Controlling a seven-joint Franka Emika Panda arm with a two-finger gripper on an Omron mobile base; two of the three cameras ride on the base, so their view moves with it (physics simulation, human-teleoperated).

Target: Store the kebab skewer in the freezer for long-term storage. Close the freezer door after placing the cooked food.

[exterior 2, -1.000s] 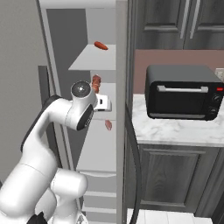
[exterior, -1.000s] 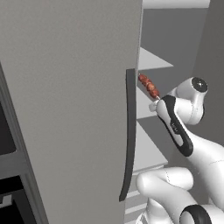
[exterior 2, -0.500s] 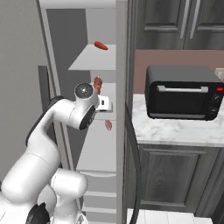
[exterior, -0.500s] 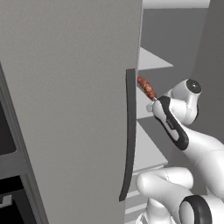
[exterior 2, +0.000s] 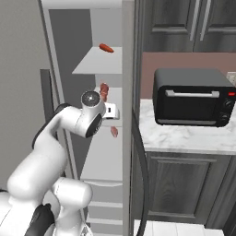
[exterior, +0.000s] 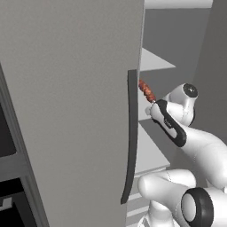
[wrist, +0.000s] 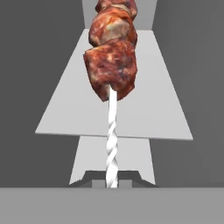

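Between the grey walls of the freezer (wrist: 183,65), the tool (wrist: 112,183) is pinching the kebab skewer (wrist: 111,57) by the bare end of its pale stick, meat chunks leading toward 12 o'clock in the hand view, above a flat white shelf (wrist: 153,113). The grip looks thin, so I judge the skewer could swivel or slip if the arm jolts. Released from this height, it might roll toward the shelf's front edge at 6 o'clock and fall out. In the left base view the freezer door (exterior: 66,111) and its dark handle (exterior: 131,133) stand just beside the wrist at 9 o'clock, leaving a narrow gap. Room lies mostly deeper in. On the right base view, small reddish items (exterior 2: 106,48) lie on a higher and a lower shelf.
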